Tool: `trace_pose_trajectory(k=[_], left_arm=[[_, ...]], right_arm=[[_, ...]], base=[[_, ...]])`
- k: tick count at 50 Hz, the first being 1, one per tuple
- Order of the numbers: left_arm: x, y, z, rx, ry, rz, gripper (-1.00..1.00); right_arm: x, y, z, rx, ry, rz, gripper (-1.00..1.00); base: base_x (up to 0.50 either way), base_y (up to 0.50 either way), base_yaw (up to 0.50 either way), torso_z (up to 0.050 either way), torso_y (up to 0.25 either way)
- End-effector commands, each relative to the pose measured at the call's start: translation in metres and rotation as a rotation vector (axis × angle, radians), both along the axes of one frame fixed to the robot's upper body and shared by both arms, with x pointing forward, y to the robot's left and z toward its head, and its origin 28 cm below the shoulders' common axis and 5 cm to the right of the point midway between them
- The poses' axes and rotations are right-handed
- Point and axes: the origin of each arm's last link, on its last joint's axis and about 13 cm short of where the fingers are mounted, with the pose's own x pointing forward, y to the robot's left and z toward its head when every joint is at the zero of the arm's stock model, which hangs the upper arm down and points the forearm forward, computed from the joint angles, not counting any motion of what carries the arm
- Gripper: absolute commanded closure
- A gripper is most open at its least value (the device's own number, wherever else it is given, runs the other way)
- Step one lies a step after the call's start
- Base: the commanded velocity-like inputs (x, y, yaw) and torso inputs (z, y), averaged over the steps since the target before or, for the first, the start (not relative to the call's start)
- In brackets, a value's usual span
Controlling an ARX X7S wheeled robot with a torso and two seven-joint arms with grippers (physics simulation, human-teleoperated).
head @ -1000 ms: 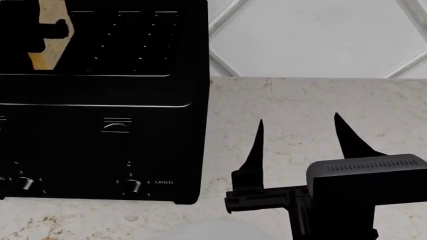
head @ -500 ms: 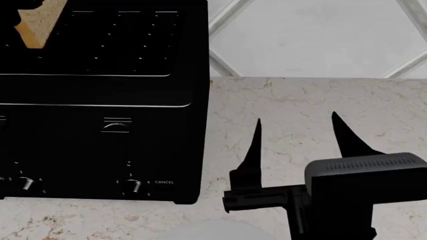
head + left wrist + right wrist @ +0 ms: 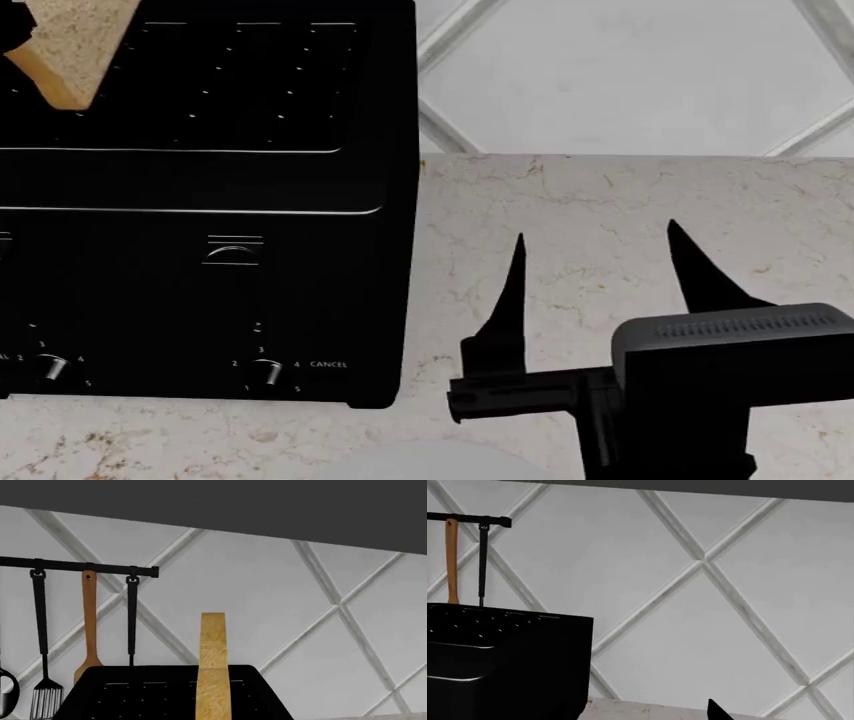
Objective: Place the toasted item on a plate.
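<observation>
A marble-patterned counter [image 3: 627,210] runs under a wall of pale tiles with diagonal seams [image 3: 707,605], and most of the head view's left side is filled by the black toaster [image 3: 200,200] standing on it, its dials and CANCEL label facing the camera. To the toaster's right, the right gripper [image 3: 595,272] hovers over bare counter with its two dark pointed fingers spread apart and nothing between them. On the wall beyond the toaster a black rail [image 3: 80,567] carries hanging utensils, among them a wooden spatula [image 3: 89,625]. The toasted item [image 3: 74,45] is raised above the toaster's top at its far left; the left wrist view shows it edge-on and upright. The left gripper itself is barely visible, so I cannot tell its state. A sliver of the plate [image 3: 420,462] shows at the near edge.
</observation>
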Motion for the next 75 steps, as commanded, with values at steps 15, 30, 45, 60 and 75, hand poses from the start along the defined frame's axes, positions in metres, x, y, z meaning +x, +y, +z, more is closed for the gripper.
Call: trace_pose_trajectory(k=[15,30,45,60,75], left_arm=[[-0.07,-0.027,-0.017,-0.03,-0.08,-0.125,1.0],[-0.104,-0.041,-0.029,-0.074,-0.09,-0.168,1.0],[-0.148,-0.04,-0.027,-0.113,-0.067,-0.284,1.0],[-0.146,-0.037,-0.056,-0.104,0.048,-0.449,1.0],[-0.144,-0.035,-0.082,-0.07,0.144,-0.48,1.0]], right_arm=[[0.0,-0.002,0.001,-0.002,-0.005,-0.011,-1.0],[-0.009,-0.007,0.006,-0.019,-0.003,-0.058,-1.0],[-0.021,-0.012,0.017,-0.059,-0.003,-0.091,-1.0],[-0.03,-0.015,0.024,-0.093,0.007,-0.122,-1.0],[-0.028,-0.02,0.024,-0.068,0.003,-0.13,-1.0]], base=[[0.0,0.0,0.0,0.0,0.0],[0.0,0.0,0.0,0.0,0.0],[0.0,0.0,0.0,0.0,0.001],[0.0,0.0,0.0,0.0,0.0],[0.0,0.0,0.0,0.0,0.0]])
